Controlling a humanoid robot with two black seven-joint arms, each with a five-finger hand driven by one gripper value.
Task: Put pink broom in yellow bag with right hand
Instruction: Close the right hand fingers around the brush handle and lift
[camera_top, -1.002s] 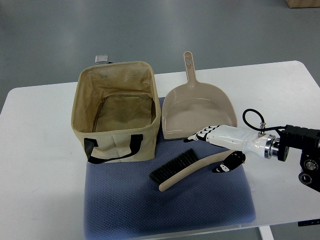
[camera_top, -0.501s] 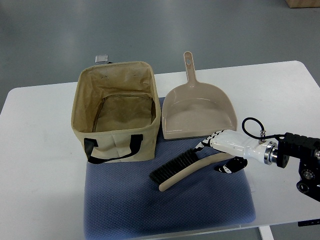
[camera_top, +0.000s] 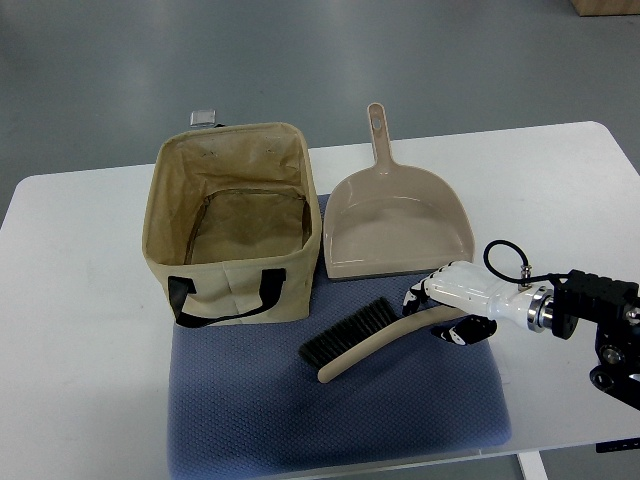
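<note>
The pink broom (camera_top: 362, 338) lies flat on the blue mat (camera_top: 400, 410), with its dark bristles pointing up-left and its handle running right. My right hand (camera_top: 441, 311) comes in from the right edge and sits over the handle's end. Its fingers curl over the top of the handle and the thumb is under it, so it is shut on the handle. The broom still rests on the mat. The yellow bag (camera_top: 228, 297) stands open and upright to the left of the broom, its inside bare, with black straps on its near side.
A pink dustpan (camera_top: 395, 230) lies just behind the broom and hand, its handle pointing away. The mat and bag sit on a white table (camera_top: 80, 350). The table's near edge lies close below the mat.
My right hand came down from above the dustpan's front edge onto the broom handle and curled its fingers round it. The broom and bag have not moved.
</note>
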